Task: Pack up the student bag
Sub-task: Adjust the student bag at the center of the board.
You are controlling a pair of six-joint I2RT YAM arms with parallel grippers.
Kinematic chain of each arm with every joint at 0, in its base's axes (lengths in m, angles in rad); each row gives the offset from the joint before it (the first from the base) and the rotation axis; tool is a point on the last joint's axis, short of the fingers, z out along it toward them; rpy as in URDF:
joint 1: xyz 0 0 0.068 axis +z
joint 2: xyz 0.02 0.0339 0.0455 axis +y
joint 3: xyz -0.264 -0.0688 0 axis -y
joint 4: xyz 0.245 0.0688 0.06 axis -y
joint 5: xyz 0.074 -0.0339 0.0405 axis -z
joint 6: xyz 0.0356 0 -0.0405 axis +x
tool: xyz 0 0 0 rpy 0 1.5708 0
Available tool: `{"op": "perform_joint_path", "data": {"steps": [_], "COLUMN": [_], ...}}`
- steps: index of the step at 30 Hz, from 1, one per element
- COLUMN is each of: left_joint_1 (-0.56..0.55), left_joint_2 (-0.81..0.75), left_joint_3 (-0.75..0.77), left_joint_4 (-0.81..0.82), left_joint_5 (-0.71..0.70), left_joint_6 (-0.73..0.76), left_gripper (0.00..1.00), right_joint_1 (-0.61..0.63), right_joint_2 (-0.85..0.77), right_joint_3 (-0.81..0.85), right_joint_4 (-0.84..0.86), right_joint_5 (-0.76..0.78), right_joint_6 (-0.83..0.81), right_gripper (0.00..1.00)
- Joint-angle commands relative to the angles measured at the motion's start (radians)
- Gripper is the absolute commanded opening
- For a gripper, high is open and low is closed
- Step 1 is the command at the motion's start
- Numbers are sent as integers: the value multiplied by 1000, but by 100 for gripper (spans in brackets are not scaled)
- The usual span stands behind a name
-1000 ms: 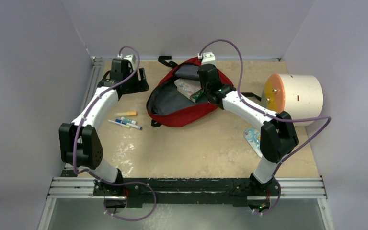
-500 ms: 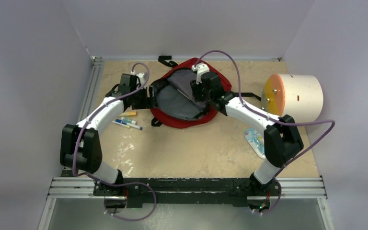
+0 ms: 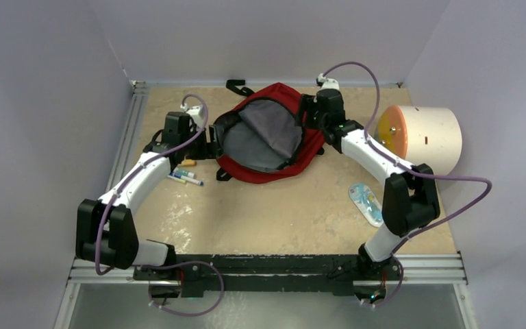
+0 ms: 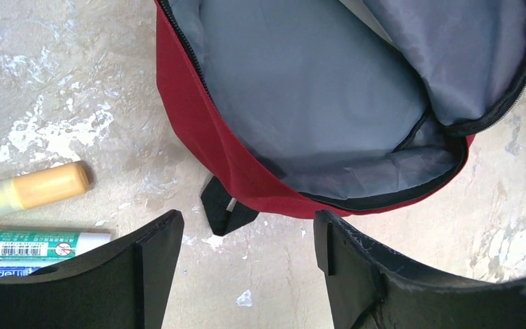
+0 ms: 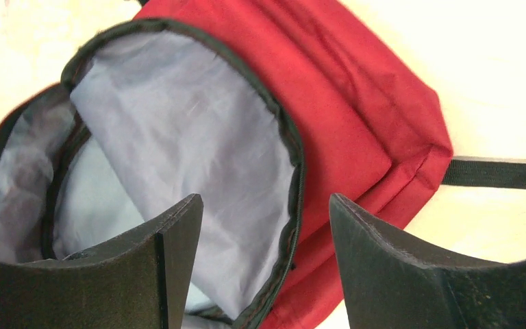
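Soft, light student bag (image 3: 267, 137) lies gaping and likely sags if lifted, so pinch its zippered rim (image 5: 294, 171); left gripper (image 4: 246, 223) and right gripper (image 5: 266, 205) both spread, holding nothing.

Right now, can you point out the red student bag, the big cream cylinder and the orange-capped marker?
student bag (image 3: 264, 137), top view, its grey lining.
cream cylinder (image 3: 433, 140), top view, its curved side.
orange-capped marker (image 4: 44, 186), left wrist view, its orange cap.
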Motion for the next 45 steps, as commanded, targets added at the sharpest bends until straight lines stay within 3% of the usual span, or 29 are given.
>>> {"op": "perform_joint_path", "data": {"steps": [1,6,24,31,36,41,45], "left_joint_1": [3,3,3,3,3,3,4], "left_joint_2": [-44,-41,-27,-26,-26,-27,-26], "left_joint_3": [-10,-8,-3,-3,-3,-2,-2], "left_joint_4": [79,67,61,60,55,54,55], "left_joint_5": [12,9,4,4,4,4,4], "left_joint_6": [-10,-7,-14,-12,-10,-8,-8], "left_gripper": [69,69,68,68,68,68,68], "right_joint_1": [-62,-113,-154,-156,-157,-157,-156], "right_joint_2": [40,126,290,301,316,316,316], "right_joint_3": [73,131,205,190,194,186,185], "right_joint_4": [23,24,-12,33,28,22,-10], "right_joint_5": [-93,-226,-330,-552,-621,-637,-518], "right_joint_6": [109,116,124,107,102,82,61], "right_gripper": [71,71,63,62,60,47,43]}}
